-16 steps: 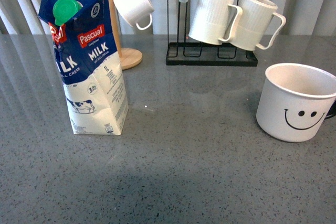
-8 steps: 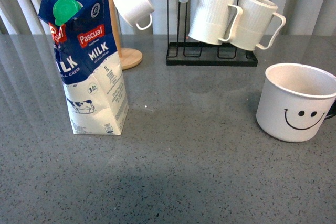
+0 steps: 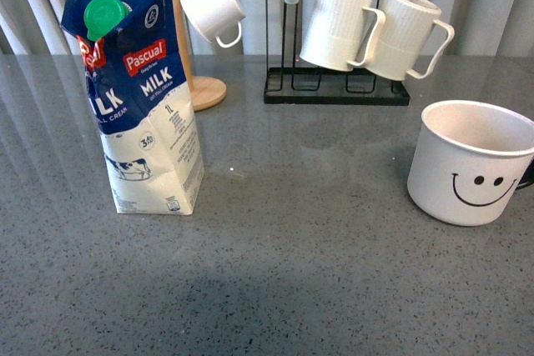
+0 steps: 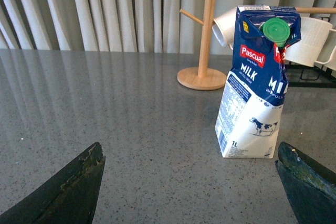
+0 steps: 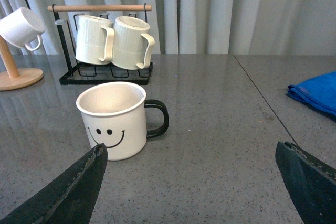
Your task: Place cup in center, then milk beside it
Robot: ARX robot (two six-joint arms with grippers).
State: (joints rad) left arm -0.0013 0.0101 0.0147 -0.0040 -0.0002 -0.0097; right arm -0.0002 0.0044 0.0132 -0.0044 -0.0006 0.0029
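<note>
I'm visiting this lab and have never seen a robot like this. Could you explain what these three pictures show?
It is a two-armed robot. The front picture is from a camera on its body: a table with milk at left, a smiley cup at right, a mug tree and a rack of mugs behind. The other two are from wrist cameras; the dark corner shapes are fingers. The left gripper faces the milk, the right gripper the cup. Both are open, holding nothing.
</note>
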